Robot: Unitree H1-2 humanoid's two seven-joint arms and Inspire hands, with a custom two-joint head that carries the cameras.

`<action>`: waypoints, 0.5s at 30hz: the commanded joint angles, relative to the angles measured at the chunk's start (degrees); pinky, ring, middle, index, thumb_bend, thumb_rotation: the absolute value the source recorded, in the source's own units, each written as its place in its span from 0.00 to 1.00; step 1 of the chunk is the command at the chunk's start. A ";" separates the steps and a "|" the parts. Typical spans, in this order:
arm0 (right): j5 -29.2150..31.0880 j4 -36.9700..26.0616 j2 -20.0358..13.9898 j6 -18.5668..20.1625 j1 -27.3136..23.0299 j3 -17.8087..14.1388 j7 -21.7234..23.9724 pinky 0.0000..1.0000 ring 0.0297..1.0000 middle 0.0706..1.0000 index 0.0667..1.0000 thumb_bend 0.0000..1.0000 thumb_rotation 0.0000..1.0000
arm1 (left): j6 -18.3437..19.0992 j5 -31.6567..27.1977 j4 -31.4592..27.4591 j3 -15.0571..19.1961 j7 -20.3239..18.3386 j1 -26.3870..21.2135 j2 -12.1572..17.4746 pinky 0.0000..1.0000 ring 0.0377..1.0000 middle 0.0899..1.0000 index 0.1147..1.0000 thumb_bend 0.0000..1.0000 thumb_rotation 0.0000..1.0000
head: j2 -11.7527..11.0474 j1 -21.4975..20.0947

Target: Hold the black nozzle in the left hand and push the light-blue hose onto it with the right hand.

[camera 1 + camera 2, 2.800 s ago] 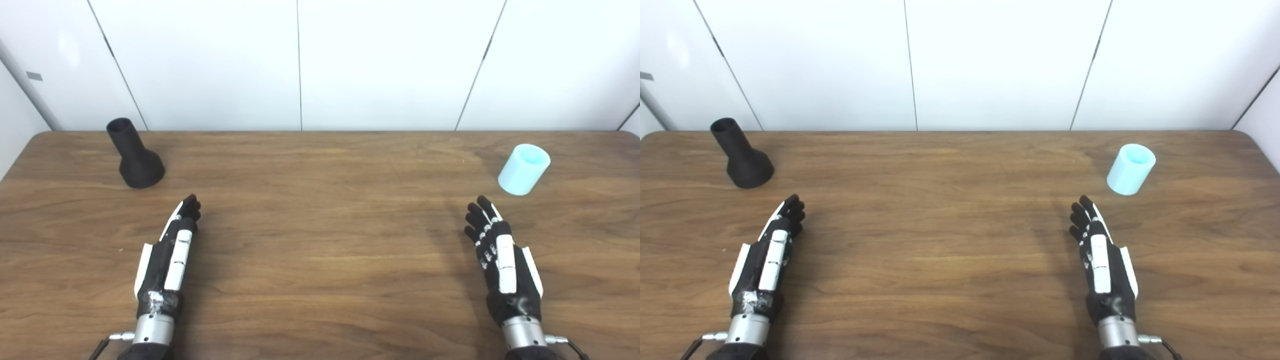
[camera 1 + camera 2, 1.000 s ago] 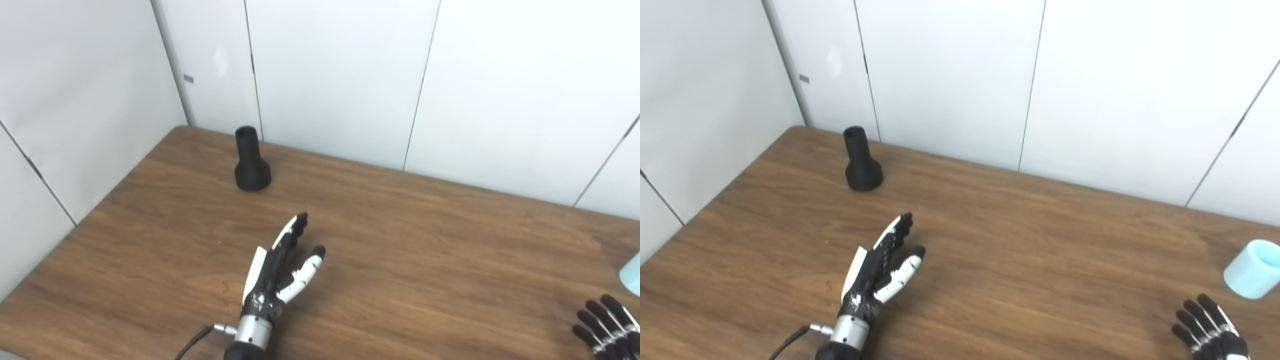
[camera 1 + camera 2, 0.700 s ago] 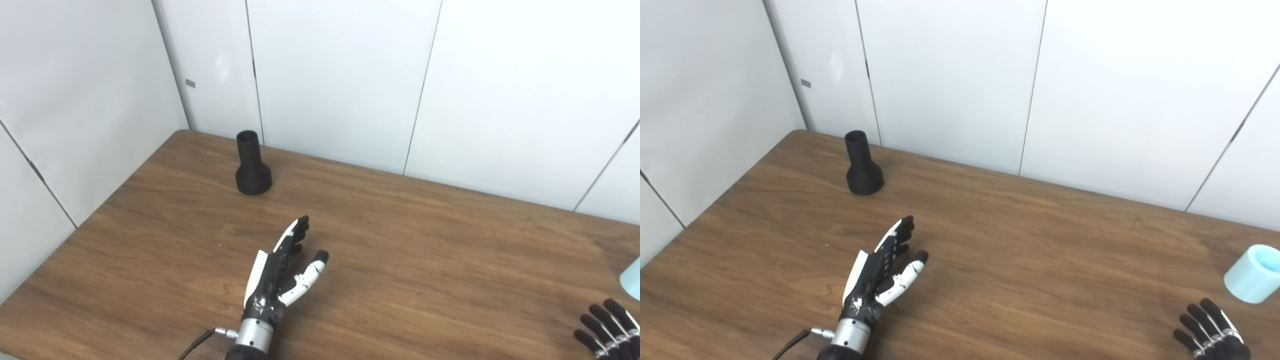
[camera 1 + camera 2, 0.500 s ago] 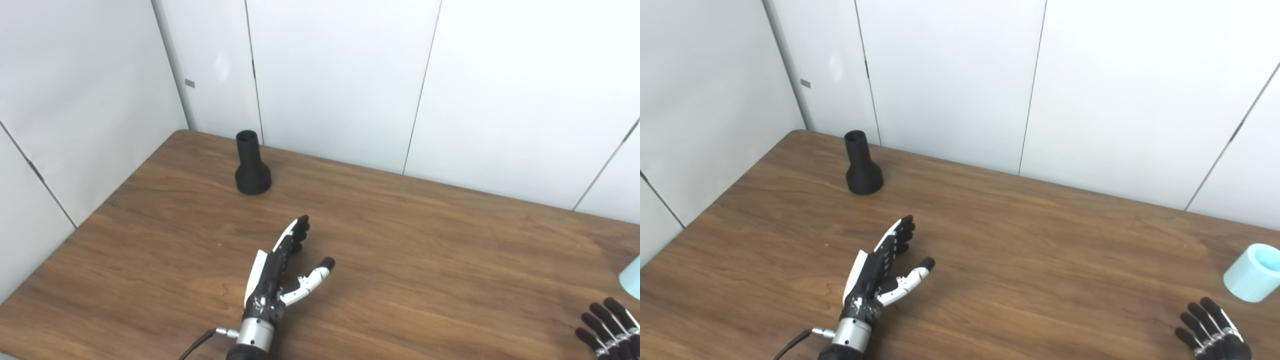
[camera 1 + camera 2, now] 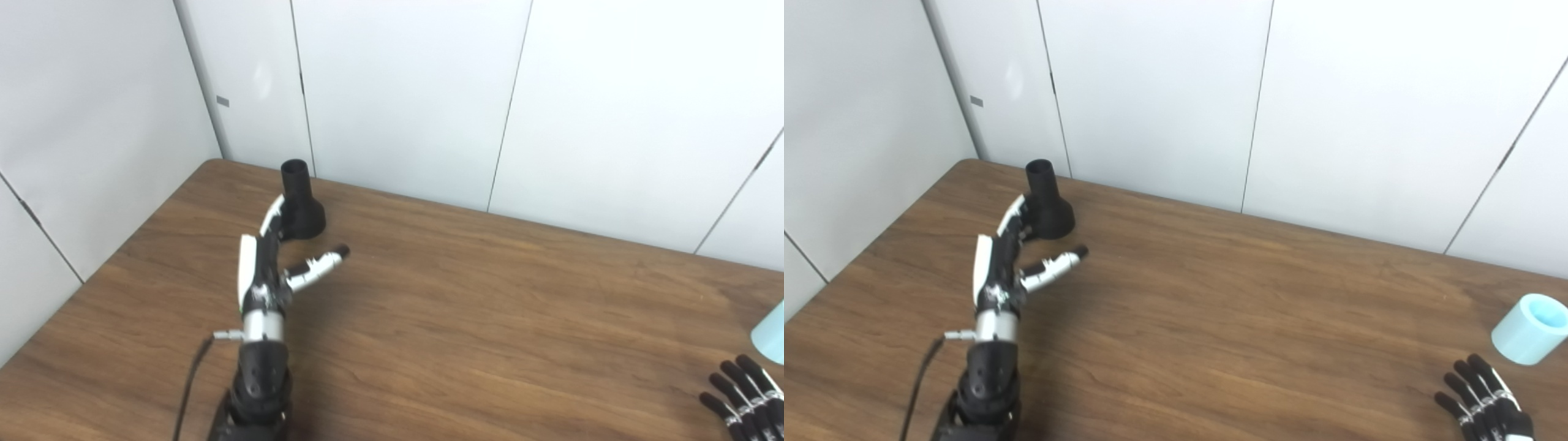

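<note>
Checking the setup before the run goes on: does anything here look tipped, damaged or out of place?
Nothing stands out. The black nozzle stands upright on its wide base, the light-blue hose rests intact on the table, and both hands hold nothing.

The nozzle [image 5: 299,205] stands upright, wide end down, at the far left of the table [image 5: 490,306]. The left robot hand [image 5: 269,257] reaches up beside it with fingers spread and thumb out to the right, fingertips at the nozzle's base. The right robot hand [image 5: 744,398] lies open at the near right edge, near the hose [image 5: 770,334].
</note>
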 commanded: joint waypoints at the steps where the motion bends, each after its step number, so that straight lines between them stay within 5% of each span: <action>1: -0.54 3.63 0.37 -1.81 0.86 0.38 0.37 0.76 0.83 0.85 0.85 0.78 0.93 | 0.97 0.88 -1.22 1.47 1.17 -2.67 2.06 0.80 0.87 0.86 0.89 0.81 0.15 | 0.17 0.12; 8: -1.49 3.95 0.75 -1.82 0.61 0.37 -0.13 0.69 0.80 0.82 0.81 0.79 0.92 | 2.00 0.52 3.90 5.51 3.19 -6.19 5.96 0.79 0.86 0.87 0.88 0.84 0.14 | 0.24 0.37; 15: -1.34 4.47 0.91 -2.02 0.44 0.22 0.12 0.70 0.82 0.83 0.82 0.80 0.92 | 3.84 4.09 8.76 5.30 5.45 -8.82 10.19 0.77 0.86 0.91 0.86 0.86 0.13 | 0.52 0.28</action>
